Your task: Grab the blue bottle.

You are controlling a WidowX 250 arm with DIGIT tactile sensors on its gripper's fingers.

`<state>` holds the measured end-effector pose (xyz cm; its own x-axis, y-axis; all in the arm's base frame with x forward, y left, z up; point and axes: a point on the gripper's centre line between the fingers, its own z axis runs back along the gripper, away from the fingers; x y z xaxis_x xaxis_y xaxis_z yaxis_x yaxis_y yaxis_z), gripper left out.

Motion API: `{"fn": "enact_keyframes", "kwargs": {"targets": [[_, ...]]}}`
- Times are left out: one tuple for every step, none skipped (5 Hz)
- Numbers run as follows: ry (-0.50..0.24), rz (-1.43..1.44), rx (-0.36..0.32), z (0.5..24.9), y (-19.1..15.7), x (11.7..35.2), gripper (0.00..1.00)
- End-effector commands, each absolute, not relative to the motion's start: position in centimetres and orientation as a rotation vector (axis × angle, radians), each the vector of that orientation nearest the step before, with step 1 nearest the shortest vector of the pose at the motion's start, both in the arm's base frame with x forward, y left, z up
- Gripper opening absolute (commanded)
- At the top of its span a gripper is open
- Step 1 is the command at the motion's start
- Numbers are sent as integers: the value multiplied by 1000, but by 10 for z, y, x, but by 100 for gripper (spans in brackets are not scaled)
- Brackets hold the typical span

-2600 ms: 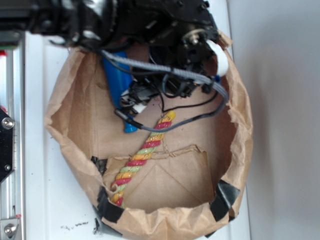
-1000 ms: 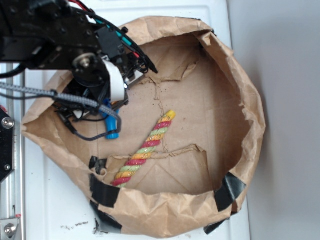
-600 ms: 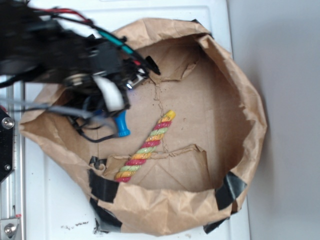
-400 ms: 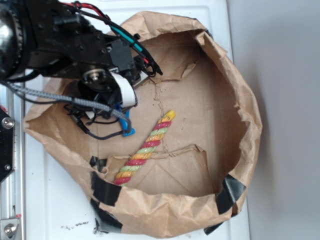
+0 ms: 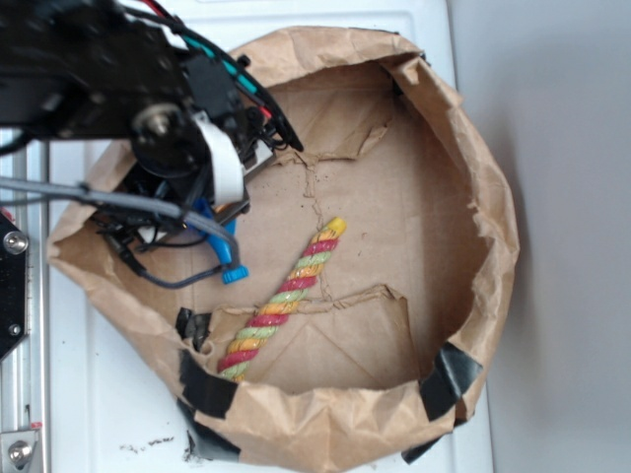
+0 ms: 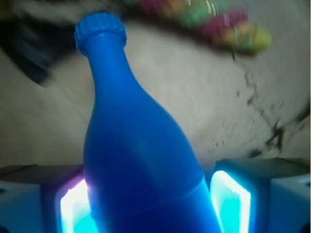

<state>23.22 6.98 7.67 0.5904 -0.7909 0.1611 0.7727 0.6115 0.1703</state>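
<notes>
I see the gripper with its fingers clamped on the wide body of the blue bottle. Bottle sits at the left of the paper bag, neck toward the twisted rope just right.

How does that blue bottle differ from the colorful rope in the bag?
The blue bottle is one solid blue; the rope is twisted red, yellow and green. The bottle sits between the fingers of the gripper, mostly hidden under the arm; the rope lies free and fully visible. Both are inside the paper bag.
</notes>
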Motion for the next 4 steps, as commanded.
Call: {"fn": "enact_keyframes", "kwargs": {"targets": [[-346, -720, 51, 172, 68, 245, 0], [-383, -542, 89, 187, 54, 260, 0], [-373, -292, 123, 190, 46, 283, 0], [-313, -105, 71, 197, 47, 294, 0]]}}
